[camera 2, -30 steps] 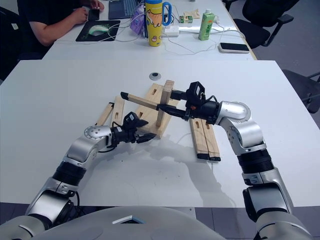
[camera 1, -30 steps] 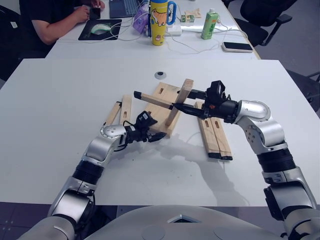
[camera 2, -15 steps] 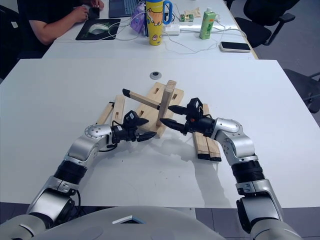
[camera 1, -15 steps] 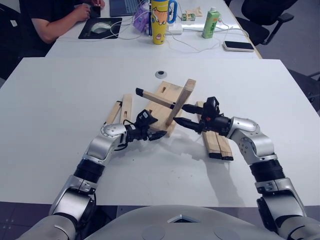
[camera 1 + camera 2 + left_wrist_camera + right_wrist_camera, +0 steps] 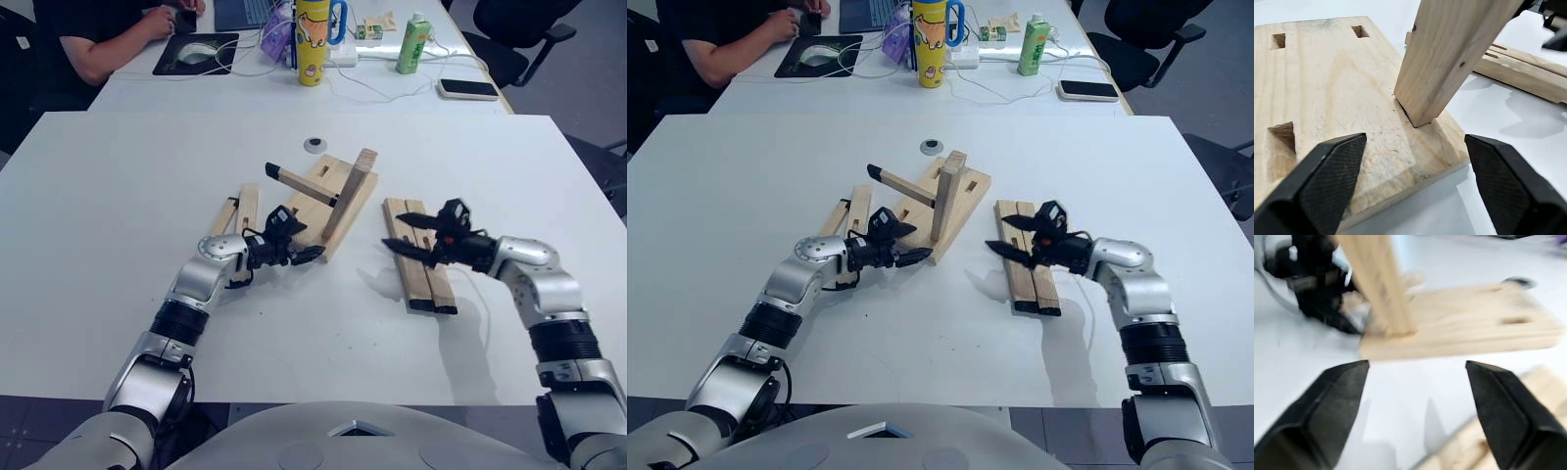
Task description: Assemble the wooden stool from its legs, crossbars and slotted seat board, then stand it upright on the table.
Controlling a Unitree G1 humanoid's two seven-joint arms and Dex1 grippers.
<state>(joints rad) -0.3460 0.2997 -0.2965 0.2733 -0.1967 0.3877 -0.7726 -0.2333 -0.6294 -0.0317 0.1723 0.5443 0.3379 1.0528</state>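
- The right fingers [image 5: 411,222], spread and empty, have released the square pale wooden leg [image 5: 353,193] and drawn back; it stands alone in the slotted wooden seat board [image 5: 1332,78], so that joint seems seated
- The left fingers [image 5: 1327,169], spread, straddle the board's corner by the leg
- One board, one standing leg, one dark-tipped crossbar [image 5: 304,186] on it, two loose bars [image 5: 423,264] under the right fingers, two further bars [image 5: 238,211] behind the left

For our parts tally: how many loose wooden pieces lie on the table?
4: two wooden pieces left of the seat board, two by the right gripper; more may be hidden.

Silver arms [image 5: 527,258] — black ribbed joints, black fingers [image 5: 1327,176].
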